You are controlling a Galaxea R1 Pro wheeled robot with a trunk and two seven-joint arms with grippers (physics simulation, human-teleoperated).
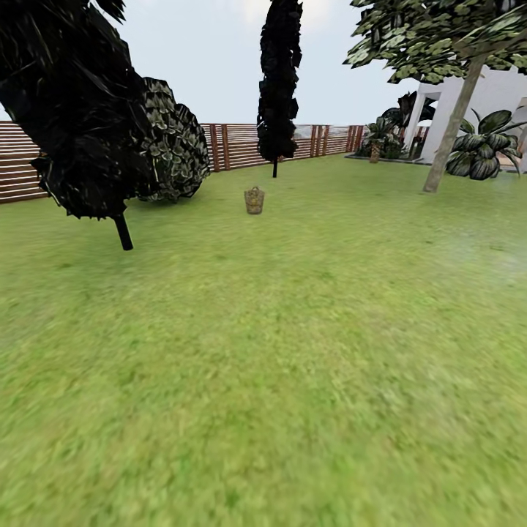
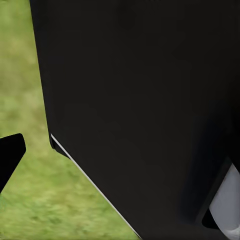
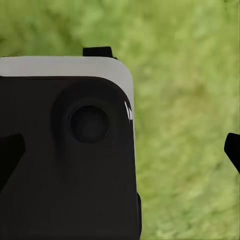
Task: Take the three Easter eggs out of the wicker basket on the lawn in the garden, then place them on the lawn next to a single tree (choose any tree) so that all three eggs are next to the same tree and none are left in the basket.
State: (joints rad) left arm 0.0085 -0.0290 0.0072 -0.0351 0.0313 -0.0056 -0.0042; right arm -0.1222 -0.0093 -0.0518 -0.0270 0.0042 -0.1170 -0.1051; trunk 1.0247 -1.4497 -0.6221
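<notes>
Grass of the lawn (image 1: 293, 380) fills the near ground in the head view, flat, green and slightly mottled, running back to a brown slatted wooden fence (image 1: 241, 145) along its far edge. Well out on the lawn, toward that far edge and roughly midway across, stands the wicker basket (image 1: 254, 200), small, brown and upright; what it holds is too small to make out. Behind it, near the fence, rises a dark narrow columnar tree (image 1: 279, 80). Toward the lawn's left edge a large dark tree (image 1: 69, 110) leans on a thin trunk, with a rounded leafy bush (image 1: 174, 146) just beside it. At the right edge the tree (image 1: 452, 121) with the grey-brown bare trunk tilts upward to green leaves, well apart from the basket, with broad-leaved plants (image 1: 483, 150) and a white house (image 1: 487, 95) behind it. From the left wrist camera a dark robot body panel (image 2: 150, 110) covers most of the picture, with one dark fingertip (image 2: 11, 152) over the grass; whether the left gripper is open or closed cannot be told. From the right wrist camera a black and grey robot part (image 3: 70, 160) sits over the grass, and the right gripper (image 3: 120, 150) has its two fingertips far apart, holding nothing.
</notes>
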